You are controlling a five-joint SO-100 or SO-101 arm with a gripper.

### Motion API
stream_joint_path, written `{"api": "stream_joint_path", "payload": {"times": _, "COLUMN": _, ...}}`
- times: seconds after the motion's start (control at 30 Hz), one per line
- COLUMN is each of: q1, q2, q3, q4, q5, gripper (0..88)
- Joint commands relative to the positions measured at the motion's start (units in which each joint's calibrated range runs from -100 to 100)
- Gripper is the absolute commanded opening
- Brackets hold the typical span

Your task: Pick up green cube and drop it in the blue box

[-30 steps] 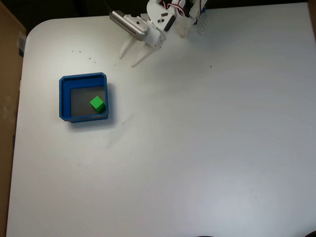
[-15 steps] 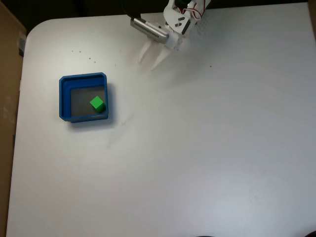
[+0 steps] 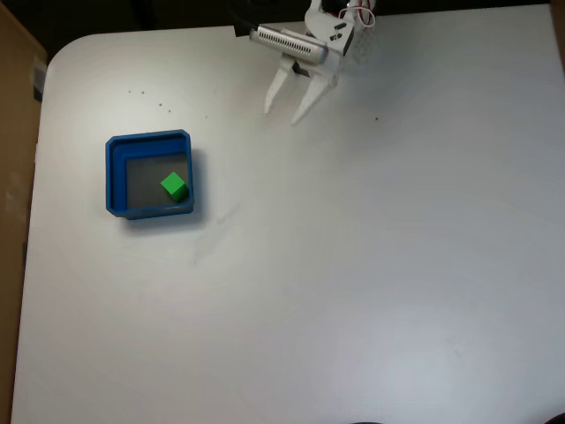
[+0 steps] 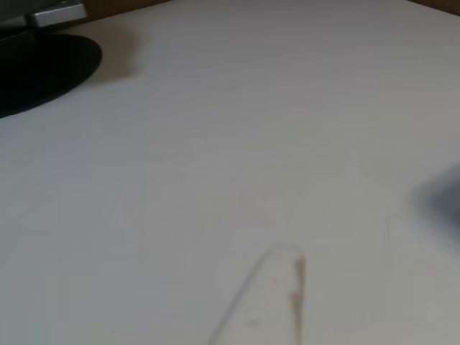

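Since the green cube (image 3: 175, 185) lies inside the blue box (image 3: 113, 177), light and rigid, any regrasp suits its flat sides; the tool (image 3: 284, 113), well away, gapes empty

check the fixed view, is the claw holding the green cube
No, the green cube lies inside the blue box, while the claw hangs open and empty far off near the table's top edge.
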Motion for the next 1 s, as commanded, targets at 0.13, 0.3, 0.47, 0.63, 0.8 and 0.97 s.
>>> {"api": "stream_joint_path", "payload": {"times": 0.13, "q1": -9.6, "q2": -1.2, "q3": 0.3, "q4": -0.6, "q5": -0.2, "gripper": 21.1}}
{"api": "stream_joint_path", "payload": {"times": 0.3, "q1": -15.5, "q2": -1.1, "q3": 0.3, "q4": -0.6, "q5": -0.1, "gripper": 21.1}}
{"api": "stream_joint_path", "payload": {"times": 0.47, "q1": -20.7, "q2": -1.1, "q3": 0.2, "q4": -0.6, "q5": -0.1, "gripper": 21.1}}
{"api": "stream_joint_path", "payload": {"times": 0.63, "q1": -24.3, "q2": -1.1, "q3": 0.2, "q4": -0.6, "q5": -0.1, "gripper": 21.1}}
{"api": "stream_joint_path", "payload": {"times": 0.8, "q1": -26.2, "q2": -1.0, "q3": 0.2, "q4": -0.6, "q5": 0.1, "gripper": 21.1}}
{"api": "stream_joint_path", "payload": {"times": 0.97, "q1": -27.1, "q2": -1.0, "q3": 0.2, "q4": -0.5, "q5": 0.2, "gripper": 20.5}}
